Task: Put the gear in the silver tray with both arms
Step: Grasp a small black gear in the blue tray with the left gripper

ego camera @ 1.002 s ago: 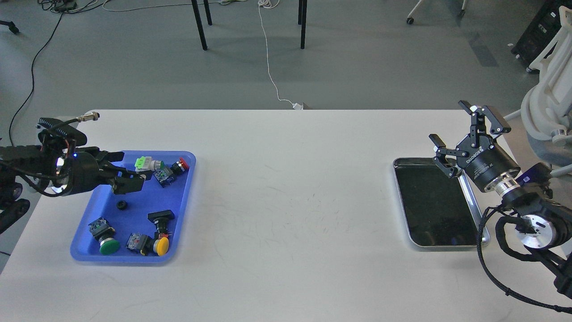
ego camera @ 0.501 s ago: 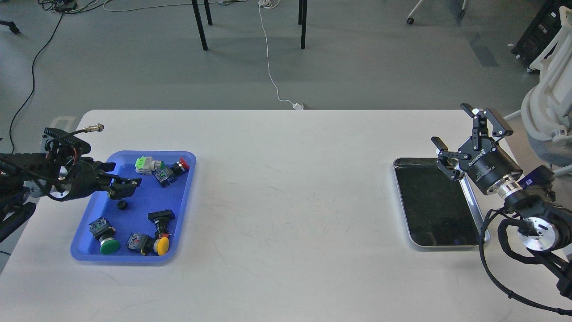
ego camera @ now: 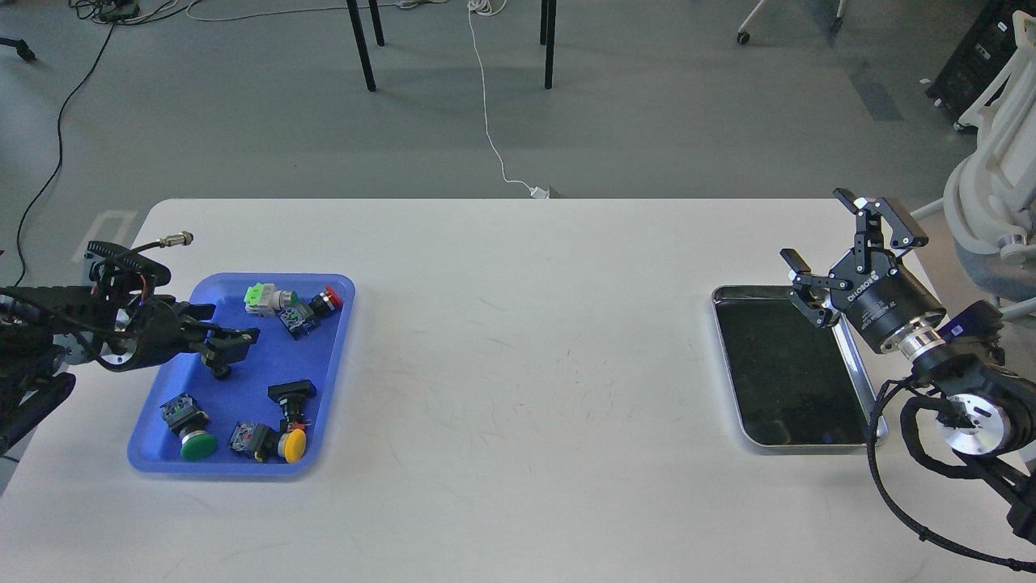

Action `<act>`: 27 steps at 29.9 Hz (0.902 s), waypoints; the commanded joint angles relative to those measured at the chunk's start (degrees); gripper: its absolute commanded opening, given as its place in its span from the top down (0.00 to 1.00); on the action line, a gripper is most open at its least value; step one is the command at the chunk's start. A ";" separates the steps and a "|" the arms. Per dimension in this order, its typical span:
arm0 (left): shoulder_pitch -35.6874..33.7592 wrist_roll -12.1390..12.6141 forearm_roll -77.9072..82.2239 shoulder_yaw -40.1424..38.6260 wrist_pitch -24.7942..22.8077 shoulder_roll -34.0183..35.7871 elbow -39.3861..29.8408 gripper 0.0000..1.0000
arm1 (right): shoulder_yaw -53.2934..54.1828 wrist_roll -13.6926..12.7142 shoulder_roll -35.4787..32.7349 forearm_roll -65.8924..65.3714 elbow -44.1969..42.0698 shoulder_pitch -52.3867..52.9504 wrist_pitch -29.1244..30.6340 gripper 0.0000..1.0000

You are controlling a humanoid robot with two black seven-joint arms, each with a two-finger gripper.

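Note:
A small black gear (ego camera: 219, 372) lies in the blue plastic tray (ego camera: 218, 470) at the left of the table. My left gripper (ego camera: 225, 327) reaches in from the left, low over that tray. Its fingers are apart, and the lower finger (ego camera: 233, 341) sits just above the gear and partly covers it; I cannot tell whether it touches. The silver tray (ego camera: 809, 444), with a black liner and nothing in it, lies at the right. My right gripper (ego camera: 834, 235) is open and empty. It hovers over the silver tray's far right corner.
The blue tray also holds several push-button switches: green (ego camera: 197, 444), yellow (ego camera: 292, 444), red (ego camera: 330, 297), and a light green part (ego camera: 258, 296). A white chair (ego camera: 995, 186) stands by the table's right edge. The table's far edge runs behind both trays.
My left gripper has come down and drawn back slightly toward the gear, with its fingers closer together. My right gripper has hardly moved and stays open.

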 commanded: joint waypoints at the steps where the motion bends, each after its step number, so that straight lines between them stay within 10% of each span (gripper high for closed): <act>1: 0.01 0.00 -0.05 0.39 -0.02 -0.07 0.43 0.25 | -0.01 0.00 -0.03 0.00 0.02 -0.01 0.00 0.01; 15: 1.50 0.00 -0.14 0.47 -0.02 -0.34 2.10 0.40 | -0.01 0.00 0.14 0.00 -0.06 -0.36 0.00 0.01; 27: 1.68 0.00 -0.05 1.18 0.59 -0.34 2.01 0.86 | -0.01 0.00 0.23 0.00 -0.06 -0.36 0.00 0.01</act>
